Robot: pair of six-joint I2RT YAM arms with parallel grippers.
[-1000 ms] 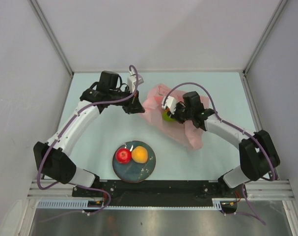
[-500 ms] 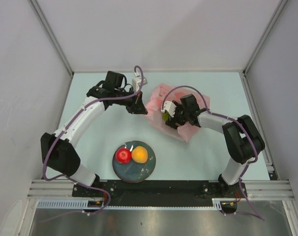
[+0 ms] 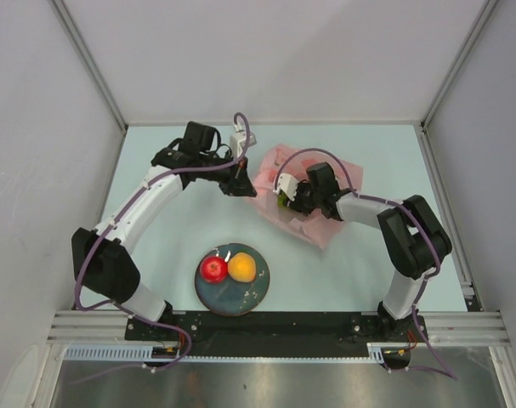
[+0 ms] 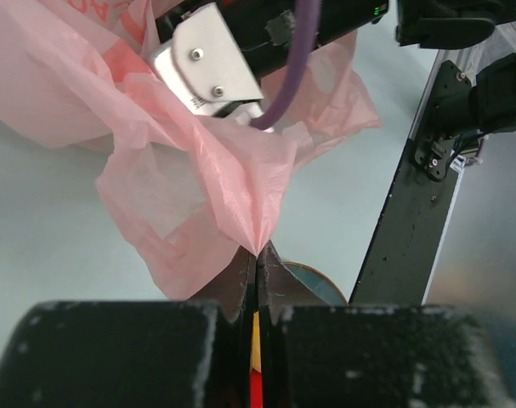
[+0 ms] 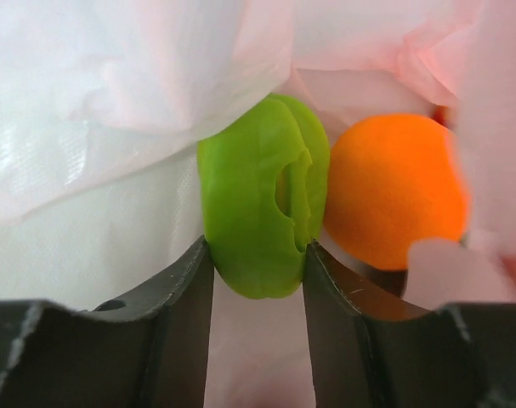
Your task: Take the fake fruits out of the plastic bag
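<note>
An apple (image 3: 212,269) and a yellow-orange fruit (image 3: 242,267) lie on the plate (image 3: 232,297) by the table's (image 3: 343,272) near edge. The bag (image 3: 326,228) lies toward the far edge, and the left tool (image 4: 258,259) is pressed together on a fold of it. Inside, the right tool (image 5: 258,263) pinches a green fruit (image 5: 258,200). An orange fruit (image 5: 394,187) beside it is yet to come out.

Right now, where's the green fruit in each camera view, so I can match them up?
Top external: the green fruit is just right of centre, on the left side of the bag.
Left wrist: not in view; bag film covers it.
Right wrist: mid-frame, between the fingers of the right gripper, with an orange fruit to its right.
Shared landmark: the pink plastic bag.
</note>
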